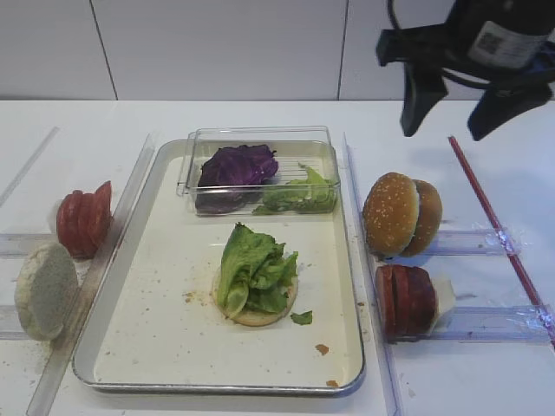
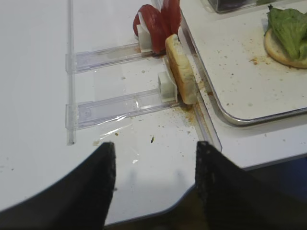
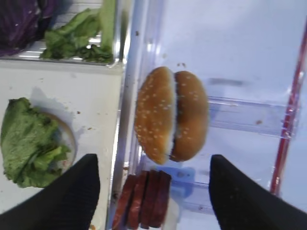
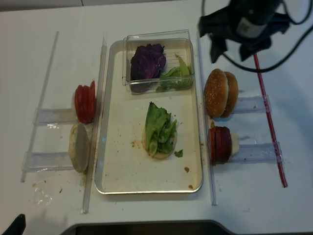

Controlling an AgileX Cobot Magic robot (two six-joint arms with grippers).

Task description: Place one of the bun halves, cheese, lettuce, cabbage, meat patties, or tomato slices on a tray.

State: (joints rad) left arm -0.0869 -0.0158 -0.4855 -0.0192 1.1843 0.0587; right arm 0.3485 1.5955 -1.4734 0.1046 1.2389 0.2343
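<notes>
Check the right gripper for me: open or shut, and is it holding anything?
Open and empty. The right gripper has its two black fingers spread wide apart, with nothing between them, above the sesame buns.

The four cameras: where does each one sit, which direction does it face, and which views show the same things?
Exterior high: in front of the table, looking down obliquely at the tray; the open right gripper hangs upper right.
Realsense: nearly overhead; same tray, same gripper.
Right wrist: on the right arm, looking down past its fingertips at the bun halves and meat patties.
Left wrist: low at the table's left edge, facing the tomato slices; open left gripper.
All four show the lettuce.
</notes>
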